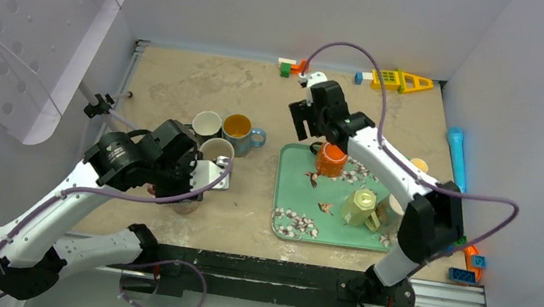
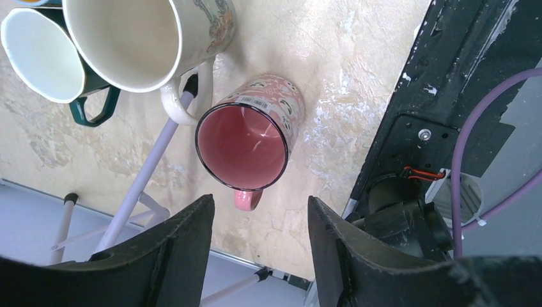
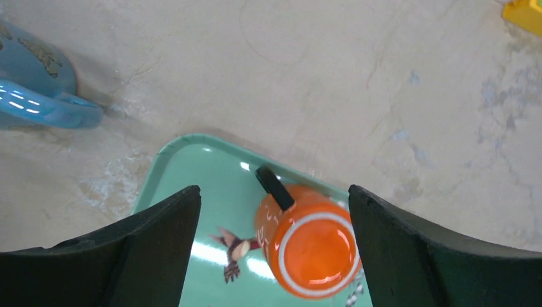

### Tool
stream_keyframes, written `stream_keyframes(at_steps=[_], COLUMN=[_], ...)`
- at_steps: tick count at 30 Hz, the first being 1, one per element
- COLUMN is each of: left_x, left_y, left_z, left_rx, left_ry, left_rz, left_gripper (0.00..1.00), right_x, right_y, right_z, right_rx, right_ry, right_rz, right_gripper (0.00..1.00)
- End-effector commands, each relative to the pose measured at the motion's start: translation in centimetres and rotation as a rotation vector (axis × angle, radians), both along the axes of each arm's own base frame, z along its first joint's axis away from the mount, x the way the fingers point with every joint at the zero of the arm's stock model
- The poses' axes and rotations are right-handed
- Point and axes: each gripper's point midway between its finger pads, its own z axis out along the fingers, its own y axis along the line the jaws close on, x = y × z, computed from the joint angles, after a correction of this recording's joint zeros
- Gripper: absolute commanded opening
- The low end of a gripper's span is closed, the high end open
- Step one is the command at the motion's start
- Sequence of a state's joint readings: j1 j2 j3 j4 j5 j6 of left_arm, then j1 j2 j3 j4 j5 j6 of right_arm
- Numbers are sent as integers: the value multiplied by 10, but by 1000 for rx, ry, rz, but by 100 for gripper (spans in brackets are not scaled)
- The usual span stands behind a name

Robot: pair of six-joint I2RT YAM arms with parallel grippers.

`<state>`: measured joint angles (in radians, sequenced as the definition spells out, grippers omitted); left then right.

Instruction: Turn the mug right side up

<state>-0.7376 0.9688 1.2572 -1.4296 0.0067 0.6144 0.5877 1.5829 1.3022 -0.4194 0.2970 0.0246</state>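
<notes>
Orange mug (image 3: 313,246) sits bottom-up on the far corner of the green tray (image 3: 192,169), so your right hand (image 3: 271,192) hovers over it wide open and empty, ready to straddle it, while your left hand (image 2: 259,204) gapes empty above an upright pink mug (image 2: 246,144).

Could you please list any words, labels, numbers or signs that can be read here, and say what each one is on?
No legible words or numbers in any view.
Barcode sticker on the pink mug, just below its rim: the bars show, but the digits are too small to read.
</notes>
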Motion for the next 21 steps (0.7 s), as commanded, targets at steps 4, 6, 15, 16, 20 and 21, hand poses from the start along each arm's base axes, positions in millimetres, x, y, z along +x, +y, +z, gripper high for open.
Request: stream_keyframes(at_steps=[4, 6, 15, 16, 20, 21], left_x=[-6, -7, -9, -9, -8, -8], left_y=[1, 1, -2, -2, -1, -2], left_z=[14, 13, 13, 14, 14, 14], left_rx=[-67, -67, -89, -88, -84, -82], left_ry=[-60, -54, -45, -48, -49, -47], left_rz=[-23, -25, -29, -29, -30, -31], left_gripper=[61, 61, 61, 61, 61, 61], right_x=[7, 13, 20, 17, 15, 16], right_y=[1, -2, -16, -16, -23, -24], right_z=[-62, -64, -100, -99, -89, -87], right_rx=[-322, -353, -428, -410, -412, -413], right_ry=[291, 299, 424, 422, 406, 400], right_rz=[228, 224, 222, 225, 197, 194], right_gripper=[85, 85, 62, 60, 55, 51])
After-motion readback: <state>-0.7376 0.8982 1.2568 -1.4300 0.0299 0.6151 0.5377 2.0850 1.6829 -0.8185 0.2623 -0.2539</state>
